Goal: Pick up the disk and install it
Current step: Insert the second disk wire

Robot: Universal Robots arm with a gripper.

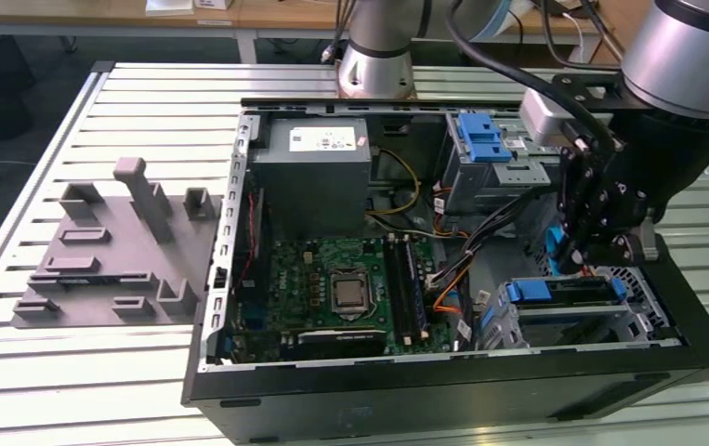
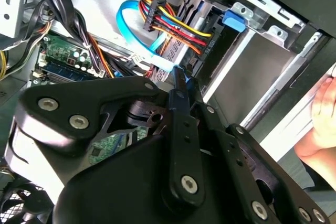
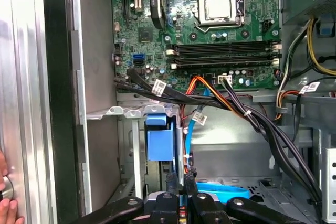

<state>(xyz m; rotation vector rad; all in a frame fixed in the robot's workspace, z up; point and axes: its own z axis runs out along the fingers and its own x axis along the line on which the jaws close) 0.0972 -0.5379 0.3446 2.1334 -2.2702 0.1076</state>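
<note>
Reading the exterior view, which step is in hand? (Q)

Installation, at a late stage, by judgement. The disk (image 1: 568, 290), with its blue carrier rails, stands on edge in the lower drive cage (image 1: 647, 314) at the case's front corner, towards the exterior view's right. It is not being carried. (A)

Where does the gripper (image 1: 592, 253) stand relative to it? (Q)

Just above the disk, reaching down into the case. In the first wrist view the fingertips (image 3: 171, 180) hang close over the blue edge of the disk (image 3: 220, 190), beside the blue cage latch (image 3: 159, 141). Contact cannot be confirmed. (A)

And the fingers' state? (Q)

Drawn together; in the second wrist view the gripper (image 2: 178, 76) tapers to a single point with nothing visible between the fingers. (A)

What does the next move call for? (Q)

A judgement only: any seating pressure must run along the rails, and the gripper must keep off the blue data cable (image 2: 130, 18) and the coloured power leads (image 2: 176, 24) just beyond the fingertips. (A)
</note>
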